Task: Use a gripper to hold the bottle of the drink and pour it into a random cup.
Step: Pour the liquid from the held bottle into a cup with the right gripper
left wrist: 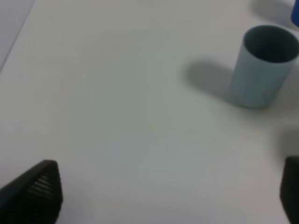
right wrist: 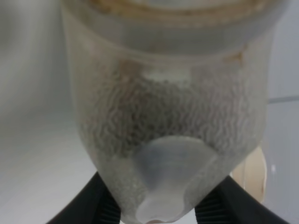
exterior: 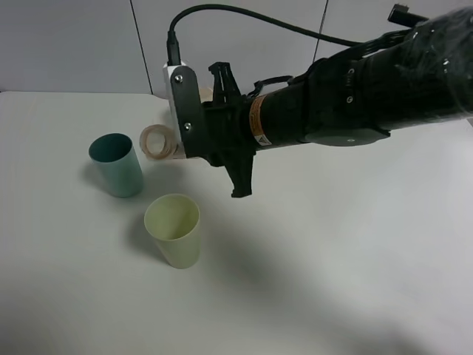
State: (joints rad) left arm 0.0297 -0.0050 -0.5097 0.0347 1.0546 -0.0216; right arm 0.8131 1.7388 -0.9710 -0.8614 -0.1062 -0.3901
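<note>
My right gripper (exterior: 185, 140) reaches in from the right and is shut on the bottle (exterior: 157, 142), held well above the table. The bottle lies on its side, its wide open neck pointing left; the gripper hides its body. In the right wrist view the translucent bottle (right wrist: 168, 116), brown inside, fills the frame between two black fingers (right wrist: 93, 205). The pale yellow-green cup (exterior: 174, 229) stands upright in front of and below the bottle's neck. No stream of drink shows. My left gripper (left wrist: 163, 196) is open over bare table; it is out of the exterior view.
A teal cup (exterior: 117, 164) stands upright left of the bottle's neck and behind the yellow-green cup; the left wrist view shows it too (left wrist: 261, 70). A blue edge (left wrist: 295, 11) shows at that view's corner. The white table (exterior: 332, 259) ends at a grey wall behind.
</note>
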